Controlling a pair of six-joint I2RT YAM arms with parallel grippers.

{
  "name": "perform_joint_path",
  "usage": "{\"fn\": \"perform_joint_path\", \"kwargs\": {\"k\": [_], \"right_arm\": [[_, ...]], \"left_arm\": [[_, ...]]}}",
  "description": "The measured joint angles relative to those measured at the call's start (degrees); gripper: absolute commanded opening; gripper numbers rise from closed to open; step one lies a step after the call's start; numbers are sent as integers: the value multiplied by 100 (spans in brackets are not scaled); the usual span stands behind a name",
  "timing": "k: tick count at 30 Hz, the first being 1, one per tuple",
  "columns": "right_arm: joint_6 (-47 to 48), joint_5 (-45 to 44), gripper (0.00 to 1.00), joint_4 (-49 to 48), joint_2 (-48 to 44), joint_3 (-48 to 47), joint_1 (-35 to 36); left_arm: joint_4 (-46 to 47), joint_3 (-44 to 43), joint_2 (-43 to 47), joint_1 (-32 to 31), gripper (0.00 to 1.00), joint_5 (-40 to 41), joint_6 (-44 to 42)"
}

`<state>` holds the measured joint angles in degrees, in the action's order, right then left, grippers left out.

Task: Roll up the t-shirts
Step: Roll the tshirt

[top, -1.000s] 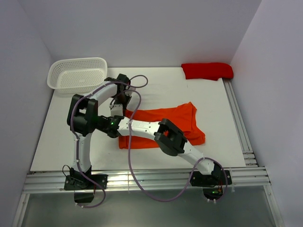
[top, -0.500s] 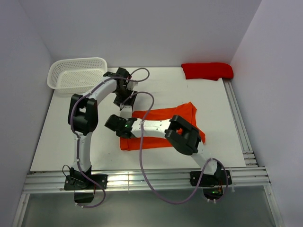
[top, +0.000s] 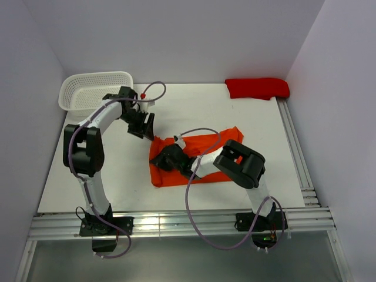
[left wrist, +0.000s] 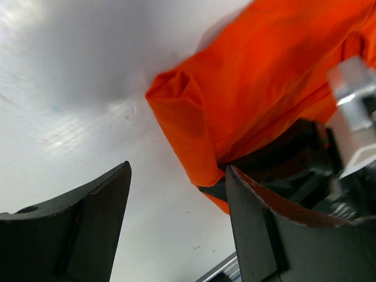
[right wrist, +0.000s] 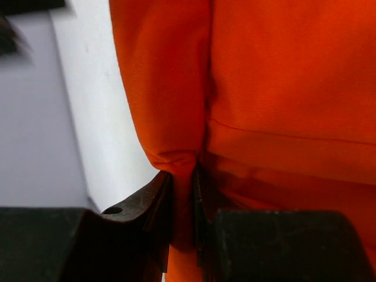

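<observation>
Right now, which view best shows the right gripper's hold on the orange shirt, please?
Right wrist: the right gripper pinches a shirt fold up close. Top view shows it small, jaws unclear; left wrist glimpses it partly behind cloth.

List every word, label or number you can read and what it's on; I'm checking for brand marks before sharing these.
None readable in any view. The orange t-shirt, the red t-shirt, the basket and the table are plain; no marking is legible on the left arm or the right arm.
</observation>
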<state>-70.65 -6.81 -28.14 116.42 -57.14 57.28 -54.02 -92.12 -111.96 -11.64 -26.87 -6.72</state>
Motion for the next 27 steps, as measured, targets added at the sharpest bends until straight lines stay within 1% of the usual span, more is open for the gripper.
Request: {"fn": "perform_joint_path", "kwargs": {"k": [6,10,12,13,14,16,17,18,19,20,21,22,23,25,27], "right_arm": [[-605,339,17,-1248,195,496,-66],[-850,470,17,-1644,297,625,-70],[-953,496,17,-1812,308,708,-70],[-992,503,17,-1875,308,750,-70],[-1038,509,18,-1926,308,787,-72],[-1073,520,20,-1958,308,804,-85],[-1073,529,23,-1958,308,804,-87],[-1067,533,25,-1950,308,804,-87],[-1056,529,28,-1928,308,800,-92],[-1040,516,32,-1886,308,789,-92],[-1016,487,35,-1818,306,754,-92],[-970,472,37,-1751,286,717,-90],[-911,444,41,-1606,238,662,-85],[-780,330,44,-1246,114,546,-61],[-619,162,44,-673,-55,391,-2]], "left_arm": [[590,1193,39,28,70,-343,-120],[968,1467,-4,24,68,-555,-111],[1226,1478,-72,24,64,-590,-70],[1318,1478,-94,24,61,-586,-39],[1425,1478,-127,22,54,-581,20],[1547,1473,-188,22,47,-560,157],[1580,1462,-212,20,32,-522,208],[1604,1438,-238,17,25,-494,306],[1606,1405,-271,9,20,-413,363],[1578,1353,-313,-4,10,-343,417],[1523,1292,-348,-20,5,-302,468],[1478,1228,-378,-42,1,-232,509],[1425,1165,-387,-74,0,-151,538],[1366,1067,-393,-155,0,48,575],[1309,986,-393,-245,0,262,595]]}}
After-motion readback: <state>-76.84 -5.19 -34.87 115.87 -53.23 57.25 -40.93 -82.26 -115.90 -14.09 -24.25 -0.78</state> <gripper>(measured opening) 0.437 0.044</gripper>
